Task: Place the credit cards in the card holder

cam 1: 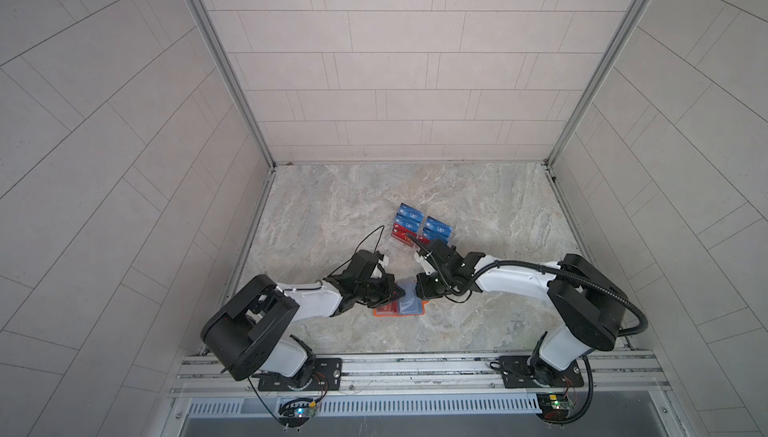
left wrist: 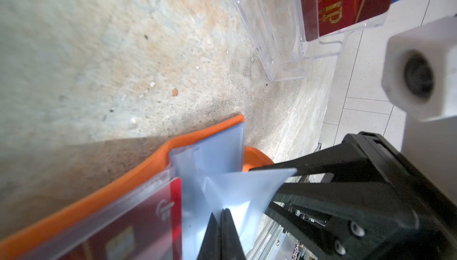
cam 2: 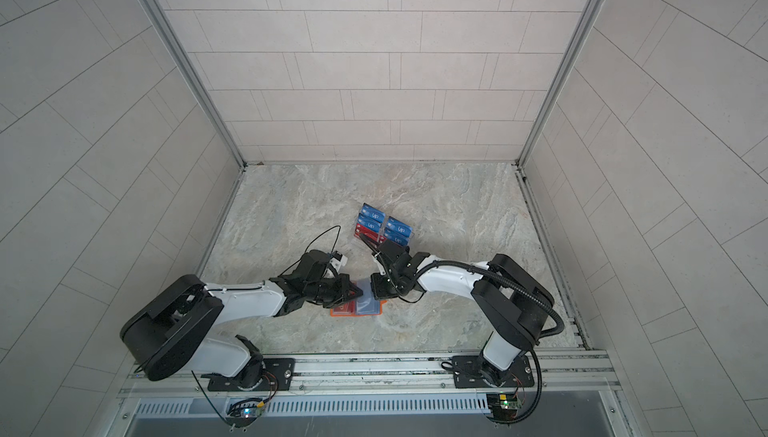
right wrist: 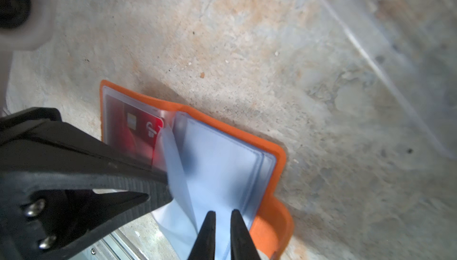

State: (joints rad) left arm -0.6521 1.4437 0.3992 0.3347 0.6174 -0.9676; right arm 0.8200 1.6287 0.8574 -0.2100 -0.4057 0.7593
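Broadly, the marble table (cam 1: 332, 206) lies under both claws. Behind the right claw (right wrist: 222, 213) stands a clear rack (left wrist: 269, 38) with blue and red credit cards (cam 1: 409, 216). In both top views that arm hides part of the rack's front rows.

Directly below the two claws, the orange card holder (right wrist: 279, 169) lies open on the table, mostly covered by them from above. One red card (right wrist: 142, 132) sits in the pocket under the left claw (left wrist: 223, 213).

The left claw is clenched on one clear sleeve (right wrist: 174, 157) and holds it raised. The right claw's fingers stand slightly apart at the remaining sleeves (right wrist: 222, 162). I cannot tell if they pinch them.
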